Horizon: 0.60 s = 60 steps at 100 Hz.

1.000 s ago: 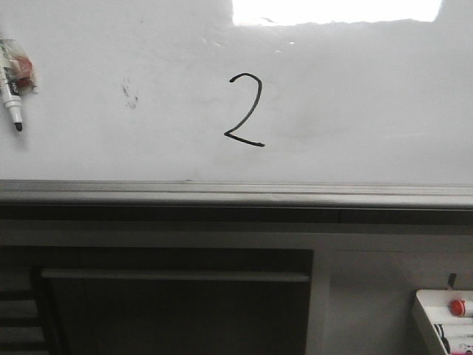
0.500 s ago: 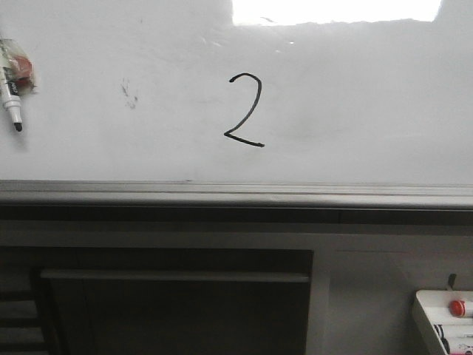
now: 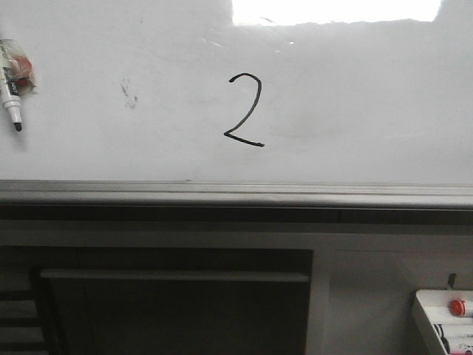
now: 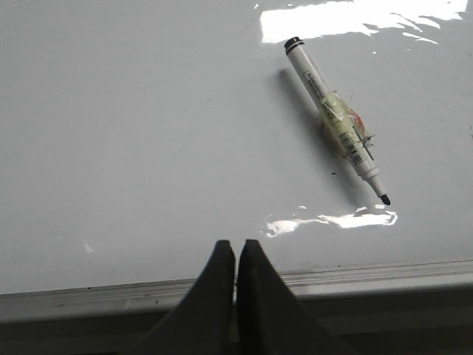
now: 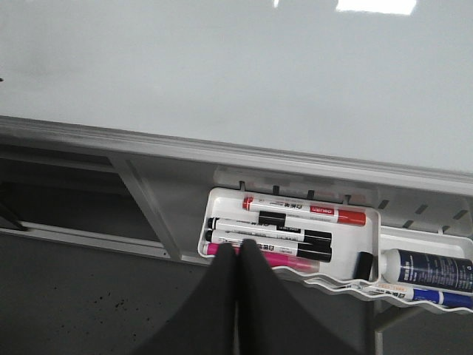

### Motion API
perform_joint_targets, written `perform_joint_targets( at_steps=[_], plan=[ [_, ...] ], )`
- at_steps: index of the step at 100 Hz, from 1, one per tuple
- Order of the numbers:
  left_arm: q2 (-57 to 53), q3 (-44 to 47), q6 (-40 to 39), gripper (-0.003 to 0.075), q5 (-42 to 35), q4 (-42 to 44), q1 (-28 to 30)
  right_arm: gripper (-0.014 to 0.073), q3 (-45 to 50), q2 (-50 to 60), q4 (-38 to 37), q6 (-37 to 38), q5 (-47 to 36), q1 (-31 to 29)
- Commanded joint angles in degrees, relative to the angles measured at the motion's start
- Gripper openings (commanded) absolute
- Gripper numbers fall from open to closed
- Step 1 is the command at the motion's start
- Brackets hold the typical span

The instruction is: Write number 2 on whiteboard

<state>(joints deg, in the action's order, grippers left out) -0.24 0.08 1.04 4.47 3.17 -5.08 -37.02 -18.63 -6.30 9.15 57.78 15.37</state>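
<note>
Right wrist view — markers (image 5: pixel 284 238) in tray (image 5: pixel 369 283)

One number 2 (image 3: pixel 244 111); one whiteboard (image 3: pixel 355 96); one uncapped marker (image 4: pixel 336 118).

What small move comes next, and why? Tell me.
Probably none beyond keeping both arms back: the number 2 stands complete on the whiteboard, the marker lies released on it, and the left hand and right hand are shut, holding nothing.

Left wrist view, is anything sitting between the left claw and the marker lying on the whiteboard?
Nothing visible does. The left claw is shut over the bottom rail, and only bare whiteboard lies between it and the uncapped marker.
</note>
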Motion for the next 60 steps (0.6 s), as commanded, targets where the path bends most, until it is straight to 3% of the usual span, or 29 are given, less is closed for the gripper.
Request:
perform_joint_targets(
  at_steps=[1, 45, 52, 60],
  plan=[
    [-1.57, 1.85, -0.29, -0.0018, -4.47, 0.02, 0.22, -0.0072, -1.24, -0.49, -0.87, -0.01, -3.20, -0.43],
    [-1.57, 1.85, -0.29, -0.0018, -4.47, 0.02, 0.22, -0.0072, -0.38, 1.09, -1.92, -0.12, -3.67, -1.02],
    [-1.57, 1.85, -0.29, -0.0018, -4.47, 0.02, 0.22, -0.0072, 1.28, 2.79, -1.36, 0.54, -7.44, -2.79],
    [-1.57, 1.85, -0.29, -0.0018, -4.47, 0.02, 0.22, -0.0072, 5.42, 5.38, -0.21, 0.54, -18.03, -5.80]
  ],
)
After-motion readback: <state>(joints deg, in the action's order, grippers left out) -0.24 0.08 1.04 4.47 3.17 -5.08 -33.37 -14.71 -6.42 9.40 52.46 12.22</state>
